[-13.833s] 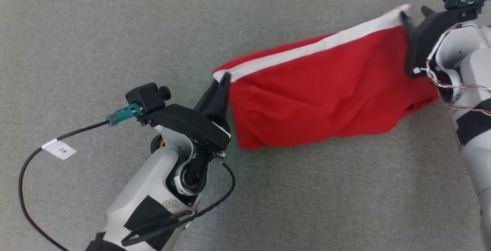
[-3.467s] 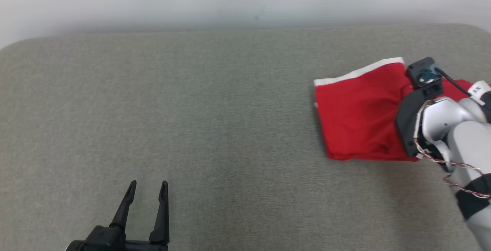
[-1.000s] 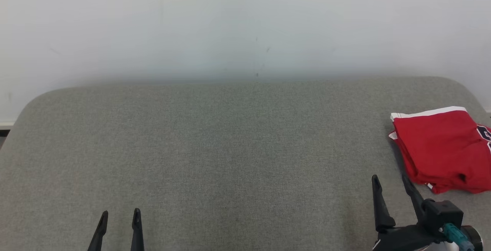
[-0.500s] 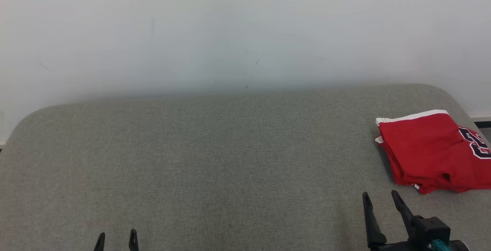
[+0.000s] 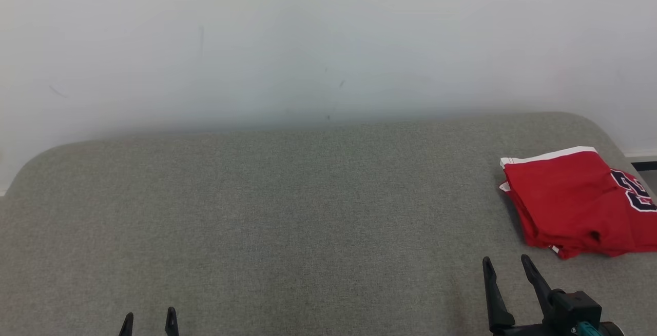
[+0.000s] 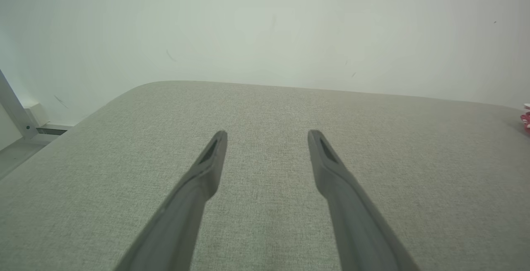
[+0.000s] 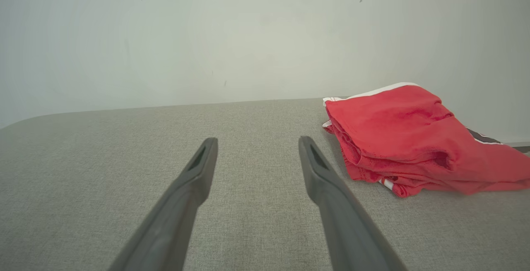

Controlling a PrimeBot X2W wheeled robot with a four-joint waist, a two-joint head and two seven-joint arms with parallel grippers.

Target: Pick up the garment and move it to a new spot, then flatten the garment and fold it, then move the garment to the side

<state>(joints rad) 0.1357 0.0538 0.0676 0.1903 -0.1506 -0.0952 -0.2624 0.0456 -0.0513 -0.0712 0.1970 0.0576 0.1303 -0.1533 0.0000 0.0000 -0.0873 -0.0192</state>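
Grey table [image 5: 287,213], white wall [image 5: 308,38], folded garment [image 5: 569,202]

Garment [image 5: 567,205], earlier held outstretched, now folded at far right.

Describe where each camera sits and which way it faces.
Head view: on the head, looking forward-down across the grey surface to the wall; left claw and right claw tips at bottom.
Left wrist view: on the left wrist, along the open left claw towards the wall.
Right wrist view: likewise on the right wrist, right claw open.
Shared: head and right wrist views show the folded garment.
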